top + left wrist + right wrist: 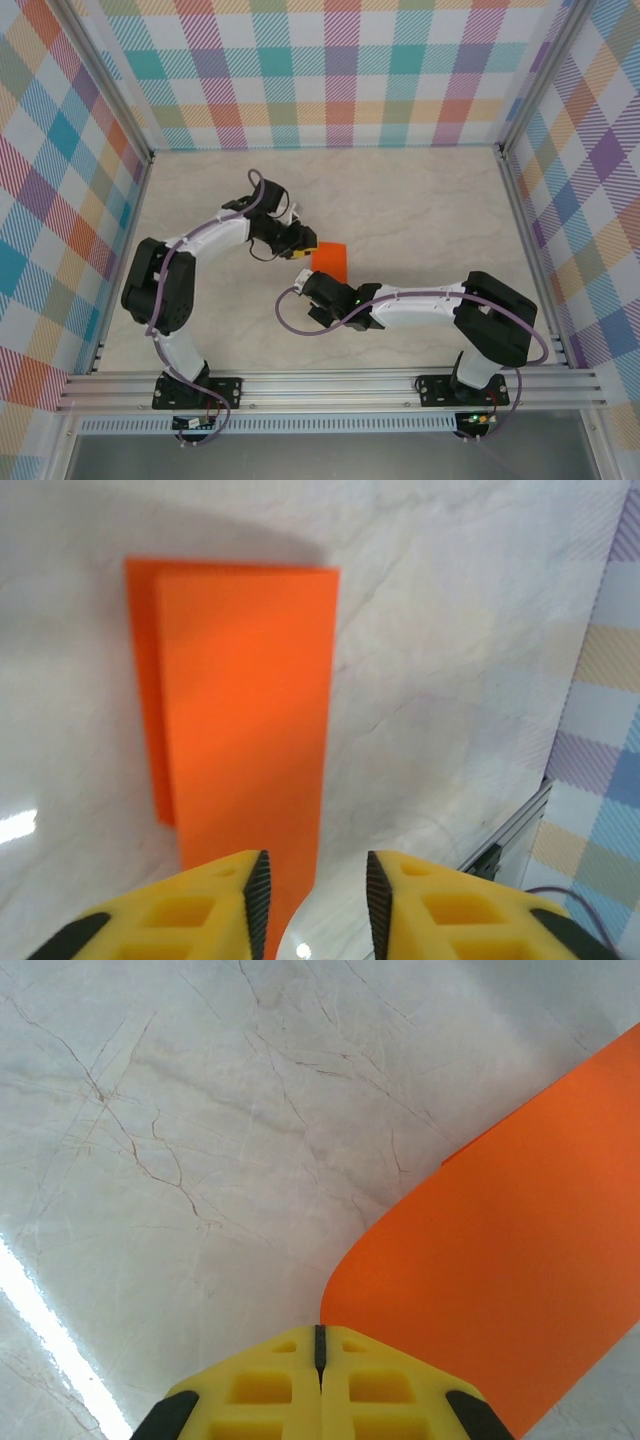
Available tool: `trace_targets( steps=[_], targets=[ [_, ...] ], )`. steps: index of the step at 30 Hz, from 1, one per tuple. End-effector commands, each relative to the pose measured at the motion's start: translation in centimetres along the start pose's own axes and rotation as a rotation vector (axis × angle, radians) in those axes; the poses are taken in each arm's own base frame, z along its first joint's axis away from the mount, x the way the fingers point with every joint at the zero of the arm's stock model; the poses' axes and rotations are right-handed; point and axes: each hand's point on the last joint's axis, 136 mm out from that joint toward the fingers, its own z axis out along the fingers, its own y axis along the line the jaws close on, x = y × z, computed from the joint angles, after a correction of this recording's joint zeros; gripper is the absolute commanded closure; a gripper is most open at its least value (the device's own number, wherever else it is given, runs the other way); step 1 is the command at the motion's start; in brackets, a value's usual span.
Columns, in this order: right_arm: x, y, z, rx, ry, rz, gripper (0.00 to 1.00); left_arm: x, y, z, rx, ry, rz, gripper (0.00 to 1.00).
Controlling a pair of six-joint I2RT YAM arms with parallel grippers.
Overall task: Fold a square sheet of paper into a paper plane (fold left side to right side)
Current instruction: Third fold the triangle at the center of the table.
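**Paper doubled over once, plane not yet begun**

Paper is the only task thing on the tabletop (420, 200): the square sheet of paper (331, 262) lies near the middle of the overhead frame, between the two hands. In the left wrist view the sheet (240, 700) is a tall narrow strip in two layers. The upper layer sits slightly off the lower one, so a thin orange margin shows along the strip's left and top edges. That suggests the side-to-side fold is made, though the edges do not match exactly. No slanted nose folds, centre ridge or dart shape can be seen, so most of the plane looks left to do.

The left hand (297, 247) sits at the sheet's left edge in the overhead frame. In its own camera the left hand (312, 870) has its yellow fingers spread, pinching nothing, and the strip's lower end runs down beside the gap.

The right hand (318, 288) sits just below the sheet in the overhead frame. In its own camera the right hand (320, 1335) has its fingers pressed together, and the sheet (500, 1260) starts right at their tip. Whether it presses on the paper or only touches it cannot be told.
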Motion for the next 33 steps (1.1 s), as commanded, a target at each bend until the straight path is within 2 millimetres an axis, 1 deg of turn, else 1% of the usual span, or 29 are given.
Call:
trace_targets(
  steps=[1, 4, 7, 9, 14, 16, 21, 29, 33],
  targets=[
    [0.2, -0.1, -0.4, -0.02, 0.002, 0.034, 1.0, -0.2, -1.0, 2.6, 0.034, 0.078, 0.026, 0.73],
    [0.2, -0.1, -0.3, -0.023, 0.003, 0.042, 1.0, -0.5, -1.5, 4.9, 0.025, 0.118, 0.043, 0.77],
    [0.3, -0.1, -0.2, -0.026, 0.01, 0.048, 1.0, -0.7, -1.3, 6.7, 0.011, 0.147, 0.045, 0.79],
    [0.2, -0.2, -0.2, -0.035, 0.012, 0.059, 1.0, -0.7, -0.7, 7.8, -0.007, 0.163, 0.034, 0.8],
    [0.3, -0.2, -0.1, -0.055, 0.021, 0.076, 1.0, -1.0, 0.6, 9.4, -0.046, 0.181, 0.023, 0.81],
    [0.4, -0.2, -0.1, -0.067, 0.031, 0.085, 1.0, -1.0, 1.0, 9.8, -0.063, 0.187, 0.024, 0.81],
    [0.2, -0.3, -0.1, -0.117, 0.042, 0.14, 1.0, -0.4, 2.2, 10.5, -0.108, 0.211, 0.031, 0.82],
    [-0.1, -2.0, 0.0, -0.243, 0.042, 0.334, 1.0, 0.1, 3.2, 10.9, -0.126, 0.228, 0.027, 0.84],
    [0.0, -3.5, -0.1, -0.29, 0.028, 0.44, 1.0, 0.2, 3.4, 11.1, -0.128, 0.232, 0.033, 0.85]
  ],
)
